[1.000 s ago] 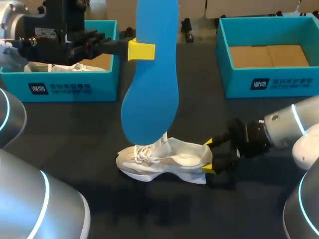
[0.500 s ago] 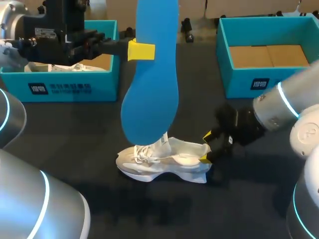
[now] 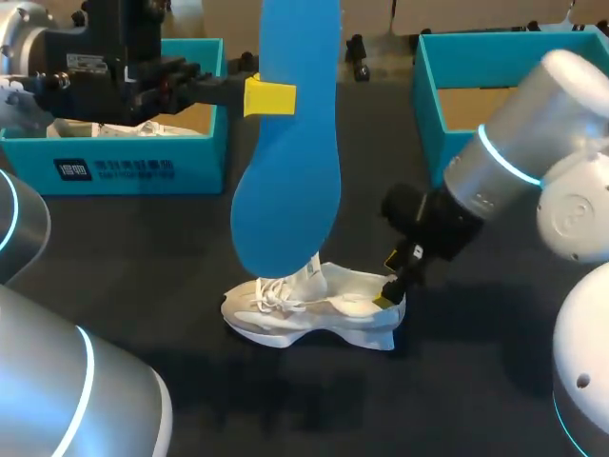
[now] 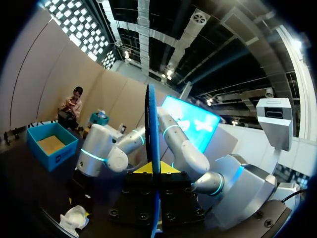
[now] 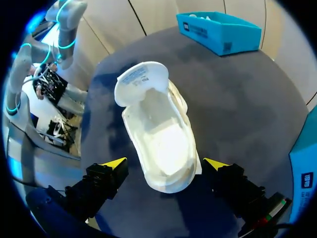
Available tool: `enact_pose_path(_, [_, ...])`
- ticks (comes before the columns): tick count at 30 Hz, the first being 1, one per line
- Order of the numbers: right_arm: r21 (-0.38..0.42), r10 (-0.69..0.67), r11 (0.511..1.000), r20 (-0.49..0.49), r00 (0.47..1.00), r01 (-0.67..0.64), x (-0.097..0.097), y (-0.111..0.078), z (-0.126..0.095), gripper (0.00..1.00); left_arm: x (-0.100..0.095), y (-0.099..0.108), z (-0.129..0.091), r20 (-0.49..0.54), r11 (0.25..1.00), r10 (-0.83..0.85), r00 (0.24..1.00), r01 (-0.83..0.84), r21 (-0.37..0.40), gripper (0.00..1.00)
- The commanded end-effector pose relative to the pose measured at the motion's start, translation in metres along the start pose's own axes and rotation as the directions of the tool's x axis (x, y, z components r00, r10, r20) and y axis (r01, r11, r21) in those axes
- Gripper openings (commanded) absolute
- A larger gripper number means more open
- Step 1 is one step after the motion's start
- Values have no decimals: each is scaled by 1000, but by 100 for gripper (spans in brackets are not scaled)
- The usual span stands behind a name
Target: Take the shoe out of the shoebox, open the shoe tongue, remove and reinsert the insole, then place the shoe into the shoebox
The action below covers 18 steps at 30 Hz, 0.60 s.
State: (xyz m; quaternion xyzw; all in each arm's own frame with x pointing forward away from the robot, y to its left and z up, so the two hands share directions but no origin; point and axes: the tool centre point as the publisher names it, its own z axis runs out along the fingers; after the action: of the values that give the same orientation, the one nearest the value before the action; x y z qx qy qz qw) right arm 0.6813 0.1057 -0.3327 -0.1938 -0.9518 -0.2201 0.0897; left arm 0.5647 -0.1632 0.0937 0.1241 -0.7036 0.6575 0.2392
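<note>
Gripping one insole (image 3: 290,162): left end effector (image 3: 269,98); right end effector (image 5: 165,162) spread around one shoe (image 5: 158,134).

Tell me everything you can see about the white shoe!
The white shoe stands on its sole on the dark table. It looks like soft fabric, with white laces near the toe. Its tongue is lifted, so the pale inside shows. The right gripper has open fingers either side of its heel, not clearly touching. The blue insole hangs above its toe end.
</note>
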Motion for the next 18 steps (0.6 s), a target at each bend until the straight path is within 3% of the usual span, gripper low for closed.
enact_pose_path(1, [355, -12, 935, 30, 999, 0, 4, 8, 7, 100, -1, -1, 1, -2, 1000, 0, 1000, 0, -1, 0])
enact_pose_path(18, [358, -42, 933, 62, 997, 17, 9, 12, 14, 100, -1, -1, 1, -2, 1000, 0, 1000, 0, -1, 0])
